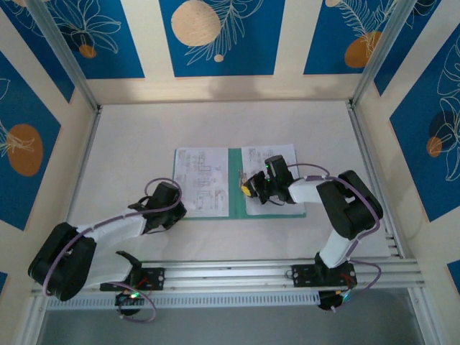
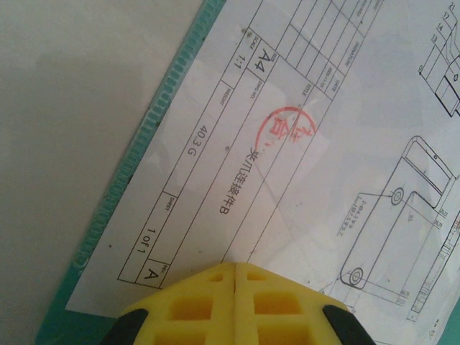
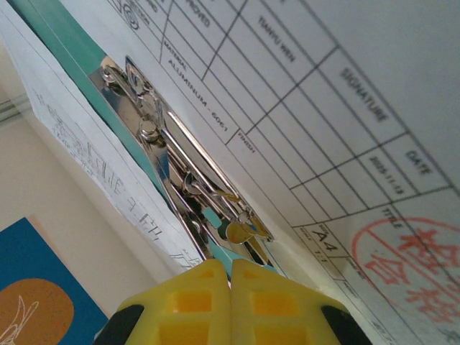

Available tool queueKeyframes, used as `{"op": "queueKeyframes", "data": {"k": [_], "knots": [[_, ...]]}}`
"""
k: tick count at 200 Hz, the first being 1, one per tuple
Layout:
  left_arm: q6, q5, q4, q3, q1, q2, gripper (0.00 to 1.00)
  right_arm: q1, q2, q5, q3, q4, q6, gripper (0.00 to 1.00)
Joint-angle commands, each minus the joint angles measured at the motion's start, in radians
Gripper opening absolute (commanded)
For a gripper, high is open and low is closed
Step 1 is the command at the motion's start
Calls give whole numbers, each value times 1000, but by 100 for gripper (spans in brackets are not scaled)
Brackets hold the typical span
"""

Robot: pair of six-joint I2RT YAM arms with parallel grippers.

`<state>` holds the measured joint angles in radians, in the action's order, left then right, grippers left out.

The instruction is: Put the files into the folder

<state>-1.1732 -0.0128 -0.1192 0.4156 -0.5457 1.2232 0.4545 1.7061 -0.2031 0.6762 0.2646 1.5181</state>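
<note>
I see the folder (image 1: 235, 188) open flat mid-table (image 1: 129, 144), with files (image 1: 201, 180) on both leaves, one sheet left and one right. My left gripper (image 2: 236, 267) is clenched, yellow fingers pressed together with nothing between them, over a corner of the left sheet by its title block and red stamp (image 2: 284, 129); the teal folder edge runs alongside. My right gripper (image 3: 230, 264) is clenched too, most likely on something thin, at the spine just beside the metal clip (image 3: 187, 180). I can't tell if it touches the clip.
</note>
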Motion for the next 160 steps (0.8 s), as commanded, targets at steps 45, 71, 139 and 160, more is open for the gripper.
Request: {"op": "queueKeyframes", "data": {"k": [45, 71, 139, 160], "knots": [[-18, -36, -36, -17, -5, 9, 0, -19, 97, 104, -32, -301, -10, 0], [-18, -35, -36, -17, -5, 10, 0, -16, 106, 112, -31, -319, -6, 0], [-14, -36, -40, -12, -5, 9, 0, -13, 96, 142, -17, -384, -14, 0], [-11, -38, -45, -11, -2, 10, 0, -11, 99, 147, 0, -411, -25, 0]]}}
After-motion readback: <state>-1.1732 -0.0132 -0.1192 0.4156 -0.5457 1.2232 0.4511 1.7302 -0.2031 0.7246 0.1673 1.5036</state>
